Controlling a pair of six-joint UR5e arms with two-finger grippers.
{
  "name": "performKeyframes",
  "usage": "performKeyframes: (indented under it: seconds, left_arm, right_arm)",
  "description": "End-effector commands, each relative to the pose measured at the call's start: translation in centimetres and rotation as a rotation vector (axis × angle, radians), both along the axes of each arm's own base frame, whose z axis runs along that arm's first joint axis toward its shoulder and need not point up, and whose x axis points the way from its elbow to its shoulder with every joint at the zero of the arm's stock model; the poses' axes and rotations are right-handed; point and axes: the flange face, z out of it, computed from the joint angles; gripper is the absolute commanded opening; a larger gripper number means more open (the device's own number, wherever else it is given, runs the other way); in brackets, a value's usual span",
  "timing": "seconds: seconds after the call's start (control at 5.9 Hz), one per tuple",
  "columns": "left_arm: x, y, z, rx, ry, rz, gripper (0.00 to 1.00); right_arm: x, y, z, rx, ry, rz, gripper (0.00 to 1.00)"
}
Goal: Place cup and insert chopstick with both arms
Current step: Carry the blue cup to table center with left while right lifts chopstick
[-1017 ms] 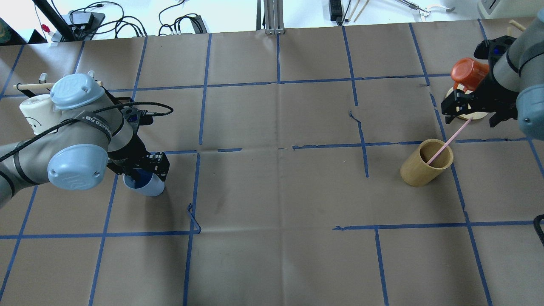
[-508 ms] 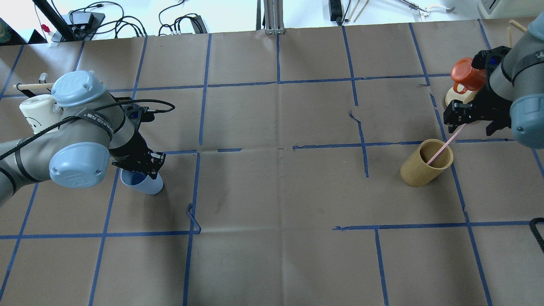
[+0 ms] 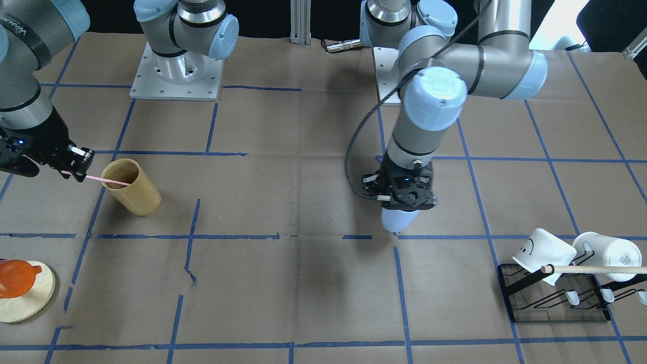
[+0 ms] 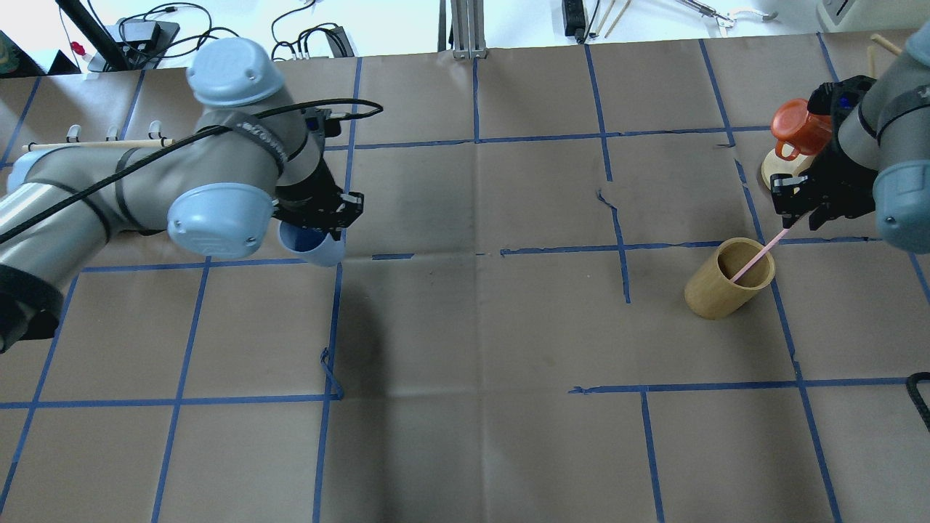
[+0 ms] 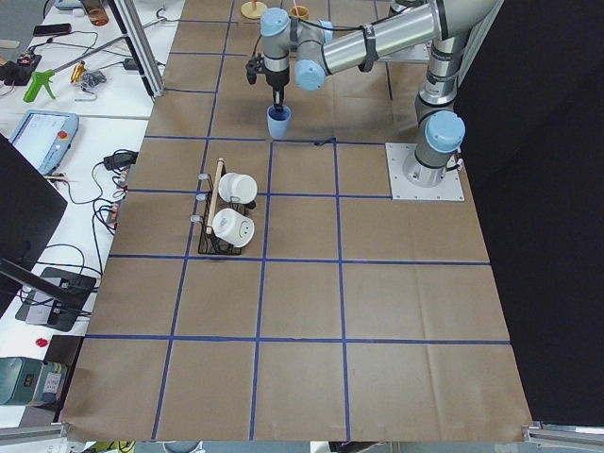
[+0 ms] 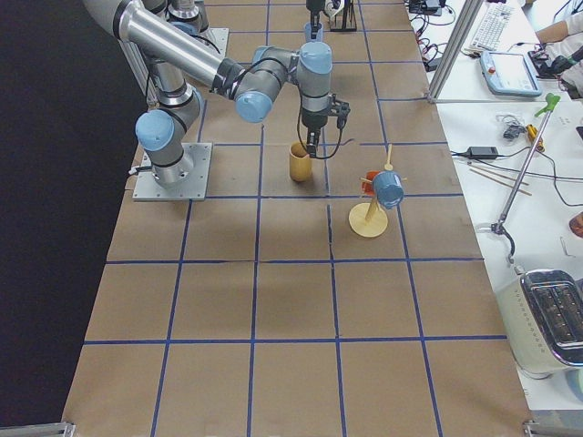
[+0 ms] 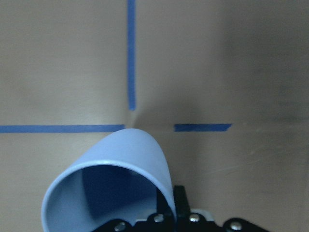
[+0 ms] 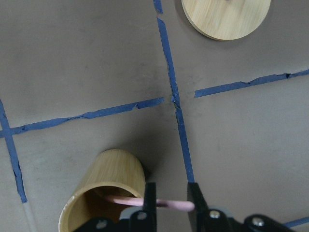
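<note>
Left pincer (image 4: 320,221) was clamped on the cup (image 4: 317,251) at its rim, one finger inside, one outside. Cup hung straight below the pincer, mouth up, slightly tilted. It looked raised off the bench (image 4: 472,327), since its shadow fell apart from it, and a blue tape crossing (image 7: 131,126) lay just past its base. Cup was pale blue, tapered, no handle, darker blue inside.

Right pincer (image 4: 793,216) was still closing, part open, around the upper end of the chopstick (image 4: 759,253). The thin pale pink stick slanted down from the fingertips, its lower end inside the tan wooden cylinder (image 4: 716,290) standing just below and beside the pincer. An orange mug (image 4: 799,125) on a round wooden stand (image 3: 28,298) sat close behind that pincer.

Bench was covered in brown paper with a blue tape grid. A black rack (image 3: 546,298) with two white mugs (image 3: 543,247) and a wooden dowel sat well off from the left pincer. Cables (image 4: 305,33) lay on the white floor beyond the bench edge.
</note>
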Motion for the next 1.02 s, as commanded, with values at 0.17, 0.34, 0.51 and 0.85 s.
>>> performKeyframes:
  seconds: [0.17, 0.34, 0.51, 0.85]
  left_arm:
    - [-14.6, -1.5, -2.1, -0.024, 0.029, 0.149, 0.01]
    - [-15.2, -2.0, -3.2, -0.026, 0.031, 0.153, 0.01]
    - [-15.2, -2.0, -4.0, -0.016, 0.027, 0.153, 0.04]
    - [-16.3, -1.2, -4.8, -0.002, 0.024, 0.133, 0.11]
  right_arm:
    - [0.1, 0.0, 0.5, -0.01, 0.005, 0.0, 0.14]
    - [0.0, 0.0, 0.8, -0.016, 0.007, 0.0, 0.12]
    - [-0.1, -0.3, 1.6, -0.025, 0.013, 0.0, 0.11]
    - [0.0, -0.9, 4.6, -0.057, 0.024, 0.006, 0.11]
